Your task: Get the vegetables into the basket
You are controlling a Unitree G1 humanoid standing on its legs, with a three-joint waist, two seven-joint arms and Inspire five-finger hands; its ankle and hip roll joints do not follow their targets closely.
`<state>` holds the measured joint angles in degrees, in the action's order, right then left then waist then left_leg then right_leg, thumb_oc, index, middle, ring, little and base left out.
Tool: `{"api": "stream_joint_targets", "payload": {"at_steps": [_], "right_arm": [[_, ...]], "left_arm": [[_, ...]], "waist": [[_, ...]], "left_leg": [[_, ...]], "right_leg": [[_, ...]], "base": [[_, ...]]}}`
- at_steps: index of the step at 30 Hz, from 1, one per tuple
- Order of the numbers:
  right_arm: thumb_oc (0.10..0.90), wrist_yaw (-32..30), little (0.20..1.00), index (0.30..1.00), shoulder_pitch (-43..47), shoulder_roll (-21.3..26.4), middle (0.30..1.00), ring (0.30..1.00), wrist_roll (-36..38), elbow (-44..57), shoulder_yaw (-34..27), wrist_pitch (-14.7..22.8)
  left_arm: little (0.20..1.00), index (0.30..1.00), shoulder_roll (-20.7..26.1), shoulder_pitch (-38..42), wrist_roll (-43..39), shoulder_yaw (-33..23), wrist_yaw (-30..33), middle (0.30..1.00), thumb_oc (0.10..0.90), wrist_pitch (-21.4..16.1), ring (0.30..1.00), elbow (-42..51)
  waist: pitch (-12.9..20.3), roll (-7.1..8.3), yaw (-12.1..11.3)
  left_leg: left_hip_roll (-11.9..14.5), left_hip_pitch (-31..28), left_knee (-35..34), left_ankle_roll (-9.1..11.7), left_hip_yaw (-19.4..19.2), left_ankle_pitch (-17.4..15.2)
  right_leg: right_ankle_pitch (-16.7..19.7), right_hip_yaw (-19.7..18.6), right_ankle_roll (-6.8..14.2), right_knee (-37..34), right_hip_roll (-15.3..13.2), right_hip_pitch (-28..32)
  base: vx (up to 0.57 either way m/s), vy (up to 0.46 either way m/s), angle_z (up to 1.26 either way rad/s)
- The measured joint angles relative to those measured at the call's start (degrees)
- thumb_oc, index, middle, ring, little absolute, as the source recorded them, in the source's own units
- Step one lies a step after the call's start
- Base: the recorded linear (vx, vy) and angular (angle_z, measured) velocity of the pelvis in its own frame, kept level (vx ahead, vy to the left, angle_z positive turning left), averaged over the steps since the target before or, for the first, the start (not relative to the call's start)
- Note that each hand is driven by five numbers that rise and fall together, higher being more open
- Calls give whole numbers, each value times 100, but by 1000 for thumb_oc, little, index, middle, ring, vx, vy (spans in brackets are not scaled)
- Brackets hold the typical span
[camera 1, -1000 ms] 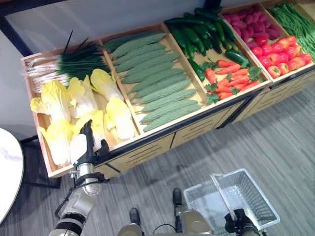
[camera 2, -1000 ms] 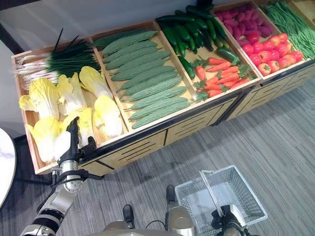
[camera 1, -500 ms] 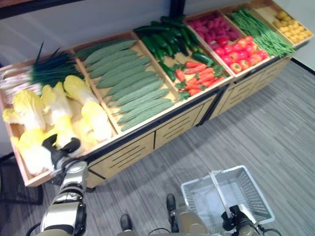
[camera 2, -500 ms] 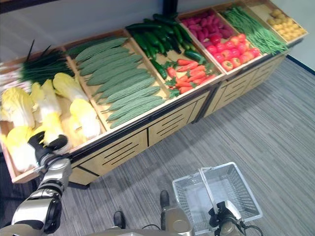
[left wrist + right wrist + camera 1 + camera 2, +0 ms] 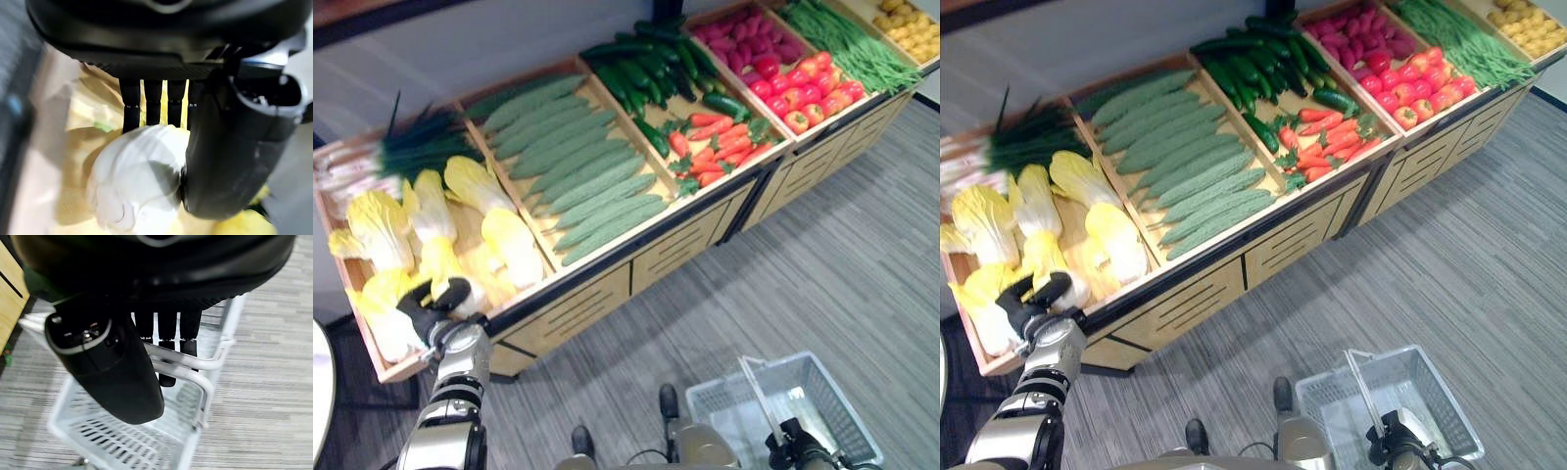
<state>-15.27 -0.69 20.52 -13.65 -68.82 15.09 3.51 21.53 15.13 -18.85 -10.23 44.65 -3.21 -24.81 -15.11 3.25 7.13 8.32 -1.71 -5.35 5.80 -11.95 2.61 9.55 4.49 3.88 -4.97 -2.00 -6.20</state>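
Several yellow-leaved Chinese cabbages lie in the leftmost wooden bin (image 5: 382, 364) of the vegetable stand. My left hand (image 5: 433, 306) is at that bin's front edge, curled round the white stem end of one cabbage (image 5: 137, 181); the fingers pass behind it and the thumb (image 5: 225, 161) presses on its side. The same cabbage's yellow leaves (image 5: 1046, 257) lie just beyond the hand. A pale plastic basket (image 5: 862, 421) hangs low at the right above the floor. My right hand (image 5: 791, 443) is shut on the basket's handle (image 5: 195, 363). Nothing shows inside the basket.
Along the stand, other bins hold green onions (image 5: 421, 147), pale ridged gourds (image 5: 578, 166), dark cucumbers (image 5: 646, 73), carrots (image 5: 720, 147), red apples (image 5: 808, 93), purple roots (image 5: 744, 34) and green beans (image 5: 852, 44). Grey striped floor lies before the stand.
The left hand's fingers stood straight by the cabbages a second ago; they have since curled round one cabbage's stem. The camera has shifted. The right hand still holds the basket.
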Motion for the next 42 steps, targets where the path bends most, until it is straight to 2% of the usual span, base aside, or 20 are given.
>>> {"api": "stream_joint_targets", "payload": {"at_steps": [2, 3, 5, 10, 14, 16, 18, 19, 21, 22, 24, 27, 31, 37, 42], "right_arm": [[400, -62, 300, 300, -32, -113, 300, 300, 5, 31, -135, 68], [400, -64, 300, 300, -53, -117, 300, 300, 5, -25, -135, 66], [400, -100, 300, 300, 8, -115, 300, 300, 8, 17, -135, 94], [400, -94, 300, 300, 118, -132, 300, 300, 14, 40, -132, 176], [400, -95, 300, 300, 131, -133, 300, 300, 60, -18, -134, 181], [400, -97, 300, 300, 131, -128, 300, 300, 74, -51, -136, 171], [400, -80, 300, 300, 44, -68, 300, 300, 125, 161, -189, 166], [400, -46, 300, 300, 44, -20, 300, 300, 125, 222, -215, 175], [400, 27, 300, 300, 11, 59, 300, 300, 125, 236, -261, 142], [400, 58, 300, 300, -9, 109, 300, 300, 125, 240, -318, 108], [400, 165, 300, 300, 34, 114, 300, 300, 124, 221, -361, 97], [400, 272, 300, 300, 69, 117, 300, 300, 124, 243, -370, 124], [400, 408, 300, 300, 22, 115, 300, 300, 123, 199, -570, 149], [400, 427, 300, 300, -3, 93, 300, 300, 117, -29, -566, 177], [400, 453, 300, 300, 82, 16, 300, 300, 115, -54, -571, 158]], "left_arm": [[300, 300, -61, -283, 636, 142, 147, 300, 400, -4, 300, 1138], [300, 300, -117, -282, 1093, 241, 223, 300, 400, -20, 300, 1505], [300, 300, -189, -272, 1423, 172, 278, 300, 400, -36, 300, 1718], [300, 300, -309, -257, 1585, 286, 247, 300, 400, -106, 300, 2464], [300, 300, -303, -289, 1494, 636, -147, 300, 400, -576, 300, 3299], [300, 300, -287, -301, 1413, 786, -430, 300, 400, -862, 300, 3402], [300, 300, -143, -508, 397, 991, -1066, 300, 400, -1160, 300, 3649], [300, 300, -50, -706, -519, 1096, -1709, 300, 400, -1320, 300, 3764], [300, 300, 77, -1024, -1667, 1372, -2527, 300, 400, -1355, 300, 3834], [300, 300, -15, -1207, -2381, 1517, -2980, 300, 400, -1355, 300, 3829], [300, 300, -263, -1400, -3310, 1880, -3625, 300, 400, -1184, 300, 3743], [300, 300, -67, -1473, -3640, 2199, -4317, 300, 400, -966, 300, 3426], [300, 300, 204, -1474, -3745, 2172, -4867, 300, 400, -889, 300, 3389], [300, 300, 171, -1396, -3728, 2258, -5012, 300, 400, -948, 300, 3293], [300, 300, 53, -1105, -3521, 2396, -4840, 300, 400, -924, 300, 3140]], "waist": [[-106, 163, -13], [-108, 182, -59], [-126, 149, -67], [-178, 62, -147], [-177, 25, -195], [-177, -9, -185], [-196, -76, -154], [-211, -132, -151], [-178, -212, -103], [-151, -282, -116], [-142, -307, -137], [-140, -307, -119], [-137, -304, -127], [-84, -288, -91], [50, -244, 11]], "left_leg": [[1, 53, 27, 29, 78, 70], [-17, 54, 29, 18, 108, 72], [-53, 10, 29, 2, 114, 61], [-100, 3, 29, -4, 207, 57], [-125, 8, 26, -29, 315, 73], [-132, -1, 26, -34, 337, 70], [-136, -5, 1, -39, 335, 68], [-138, -15, -1, -39, 333, 68], [-137, -43, 17, -45, 318, 63], [-142, -50, 21, -54, 321, 57], [-141, -48, 26, -57, 316, 55], [-138, -72, 27, -57, 302, 55], [-142, -123, 26, -62, 289, 52], [-158, -202, 16, -78, 230, 36], [-216, -342, 26, -120, 2, -14]], "right_leg": [[42, 76, -60, 2, -6, -7], [58, 98, -81, 2, -26, 10], [55, 100, -79, 1, -65, 53], [48, 194, -70, 1, -121, 119], [22, 249, -35, 0, -154, 163], [8, 258, -14, 1, -160, 178], [-2, 253, 0, 0, -164, 183], [2, 249, -3, 1, -165, 192], [16, 235, -24, 1, -162, 202], [14, 237, -23, 0, -166, 215], [16, 233, -25, 1, -164, 209], [16, 220, -25, 1, -159, 221], [16, 208, -25, 1, -161, 264], [-2, 170, 3, 2, -175, 318], [18, -82, 68, 2, -197, 323]], "base": [[4, -19, 24], [6, -15, 15], [3, -8, 4], [0, 1, 11], [-13, 4, 11], [-7, 4, 3], [0, 0, 0], [0, 0, 0], [-1, 4, -2], [0, 0, 0], [0, 0, 0], [0, 0, 0], [0, 0, 0], [14, 26, -4], [19, 58, -23]]}}
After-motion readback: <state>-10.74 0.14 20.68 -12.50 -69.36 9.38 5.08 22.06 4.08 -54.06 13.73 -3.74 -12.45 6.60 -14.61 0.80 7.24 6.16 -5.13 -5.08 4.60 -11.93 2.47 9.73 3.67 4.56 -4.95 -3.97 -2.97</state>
